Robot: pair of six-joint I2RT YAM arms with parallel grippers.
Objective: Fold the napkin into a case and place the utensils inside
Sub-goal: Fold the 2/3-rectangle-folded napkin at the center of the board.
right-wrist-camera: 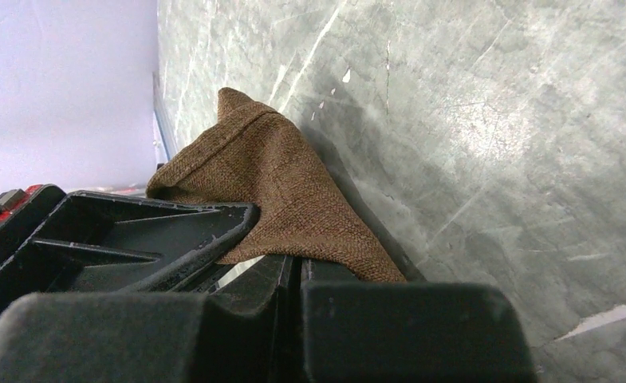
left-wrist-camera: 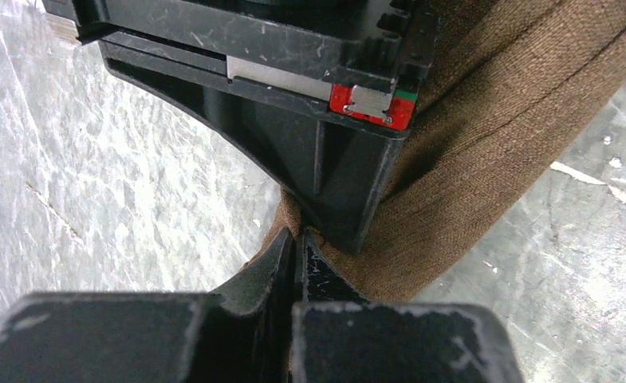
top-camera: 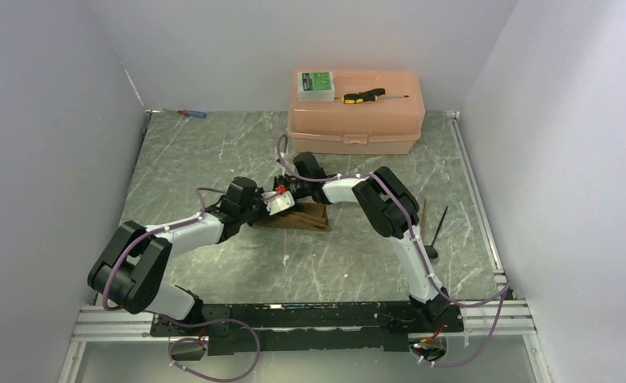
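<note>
The creased brown napkin [top-camera: 309, 217] lies bunched mid-table, two thin dark utensils [top-camera: 439, 223] well apart to its right.

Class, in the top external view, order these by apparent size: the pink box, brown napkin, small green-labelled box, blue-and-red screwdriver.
1. pink box
2. brown napkin, partly covered, so only narrowly ahead
3. small green-labelled box
4. blue-and-red screwdriver

Dark-brown woven napkin [top-camera: 308, 217] at centre, on a grey-green marbled table [top-camera: 214, 152] veined white. Far side: a pale pink box [top-camera: 357, 132] bearing a yellow-and-black screwdriver [top-camera: 363, 96] and a green-labelled pack [top-camera: 316, 84]. Far left: a blue-and-red screwdriver [top-camera: 191, 114]. The arms [top-camera: 194, 231] are white and black, cabled purple.
</note>
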